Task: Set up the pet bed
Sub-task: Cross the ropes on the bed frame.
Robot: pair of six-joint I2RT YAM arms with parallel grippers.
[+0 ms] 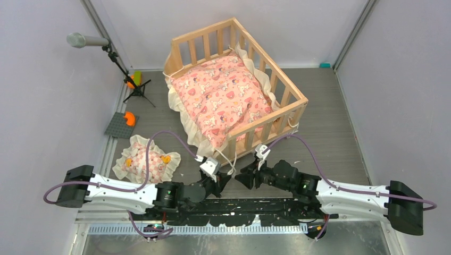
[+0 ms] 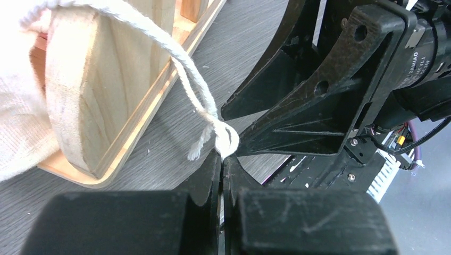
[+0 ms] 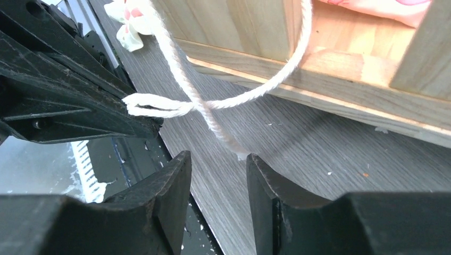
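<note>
Left gripper [image 2: 222, 164] pinches the limp cord [image 2: 181, 58], right gripper [image 3: 218, 180] spread beside it; the pet bed [image 1: 271, 61] looks rigid and bulky, so I'd grasp its front rail [image 1: 266, 120].

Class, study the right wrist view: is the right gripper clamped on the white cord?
No, the right gripper stands open with nothing between its fingers; the white cord ends just beyond them.

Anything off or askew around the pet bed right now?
The pink cushion sits off-centre in the pet bed, its cream frill spilling past the near-left edge. The small frilled pillow lies outside on the table. A loose white cord hangs from the near rail, pinched by the left gripper.
</note>
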